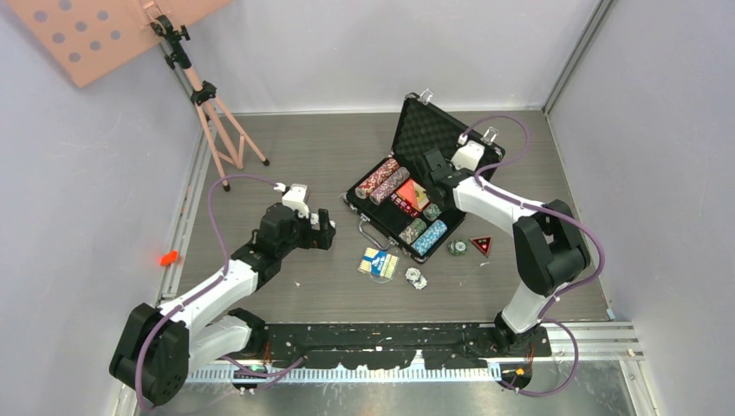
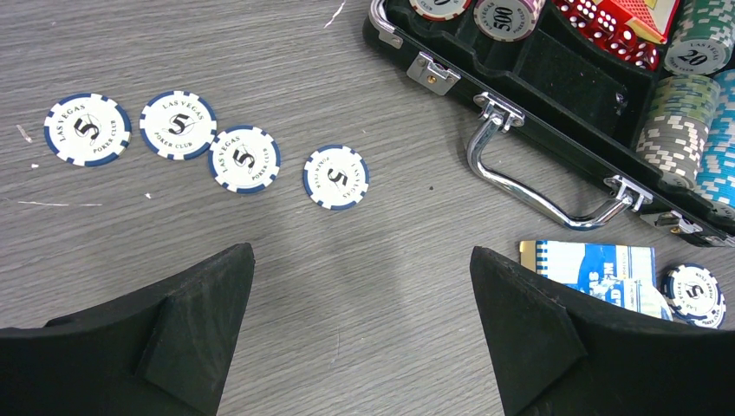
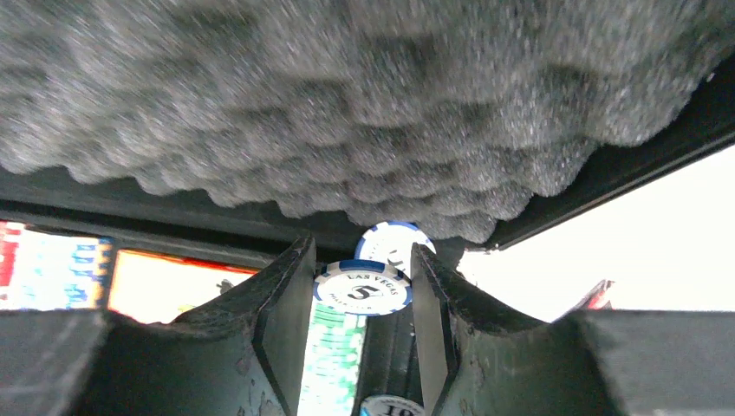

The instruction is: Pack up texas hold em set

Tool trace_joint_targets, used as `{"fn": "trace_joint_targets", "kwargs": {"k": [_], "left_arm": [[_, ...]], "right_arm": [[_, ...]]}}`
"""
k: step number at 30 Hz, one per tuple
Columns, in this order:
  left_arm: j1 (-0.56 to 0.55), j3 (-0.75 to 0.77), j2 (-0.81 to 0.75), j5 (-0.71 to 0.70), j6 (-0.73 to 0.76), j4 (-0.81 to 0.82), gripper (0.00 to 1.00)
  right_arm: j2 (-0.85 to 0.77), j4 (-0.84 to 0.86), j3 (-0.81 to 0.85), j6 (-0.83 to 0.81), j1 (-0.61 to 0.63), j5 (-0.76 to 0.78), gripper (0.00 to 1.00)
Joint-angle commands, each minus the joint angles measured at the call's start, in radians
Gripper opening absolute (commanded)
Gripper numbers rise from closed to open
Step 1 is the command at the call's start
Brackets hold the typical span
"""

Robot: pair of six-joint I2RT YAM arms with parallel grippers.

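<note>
- four chips (image 2: pixel 244 159) ahead of the black left gripper (image 2: pixel 360 256): white faces, dark-blue striped rims, a black "5"
- card deck (image 2: pixel 589 264) beside its right finger: blue and white print
- case (image 2: pixel 563 139): black, with silver handle and latches
- foam (image 3: pixel 347 104): grey, dimpled
- dice (image 2: pixel 598 22): red, white dots
- chip (image 3: pixel 362 290) between the fingers of the right gripper (image 3: pixel 362 253): white, blue-edged

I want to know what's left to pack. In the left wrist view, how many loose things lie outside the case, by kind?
Blue-and-white 5 chips: 5
Blue card deck: 1
Total: 6
</note>
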Motion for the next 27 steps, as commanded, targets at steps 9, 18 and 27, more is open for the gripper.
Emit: {"fn": "trace_joint_targets", "kwargs": {"k": [9, 18, 27], "left_arm": [[-0.005, 0.022, -0.02, 0.006, 0.014, 0.006, 1.0], [-0.004, 0.022, -0.02, 0.005, 0.015, 0.006, 1.0], [-0.005, 0.022, -0.012, 0.006, 0.014, 0.008, 1.0]], "right_arm": [[0.029, -0.019, -0.034, 0.045, -0.009, 0.002, 0.41], [0.069, -0.026, -0.016, 0.045, -0.029, 0.046, 0.43], [0.06, -0.025, -0.009, 0.018, -0.037, 0.071, 0.6]]}}
